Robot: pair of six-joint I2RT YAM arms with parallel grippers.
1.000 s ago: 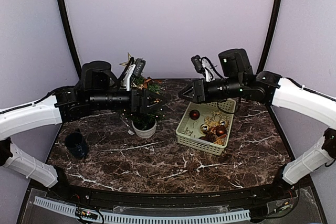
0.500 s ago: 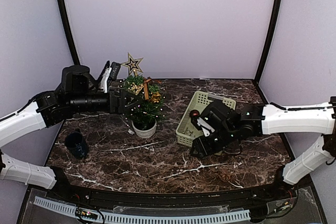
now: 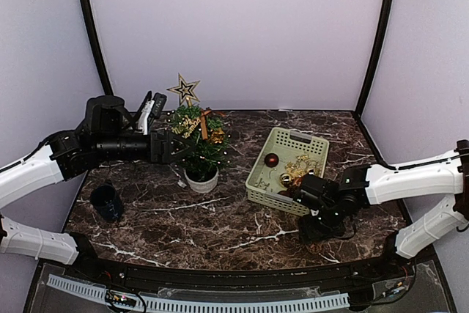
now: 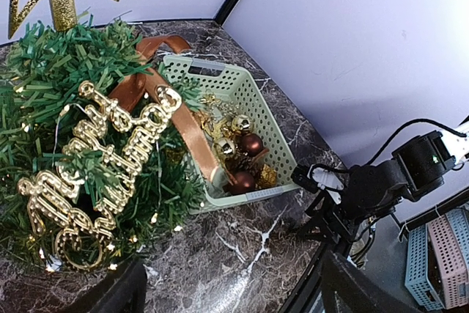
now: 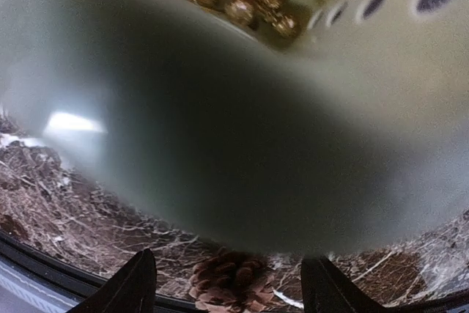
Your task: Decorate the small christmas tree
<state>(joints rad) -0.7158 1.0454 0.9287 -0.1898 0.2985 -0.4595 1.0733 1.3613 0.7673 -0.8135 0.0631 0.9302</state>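
Far left, a dark cup [image 3: 107, 201] is seen on the veined, marbled bench [image 3: 220, 218]. The left hand [image 3: 168, 146] is held spread and empty just beside the small christmas tree [image 3: 198, 141]. The tree stands left of centre in a smooth round white pot [image 3: 201, 179]. It has bristly green needles, a glittered gold star [image 3: 184, 89], a gold script sign [image 4: 95, 159] and a satin copper ribbon [image 4: 157, 86]. To its right, glossy baubles [image 4: 249, 144] are heaped in a perforated pale-green basket [image 3: 258, 168]. Rightmost, the right hand [image 3: 316, 226] is seen low at the basket's near wall, with its fingers [image 5: 137, 287] spread either side of a scaly pine cone [image 5: 233, 282]. A pickup is judged to be in hand. The cone should be centred before closing and squeezed gently, since irregular woody scales could slip. The basket wall should be left untouched.
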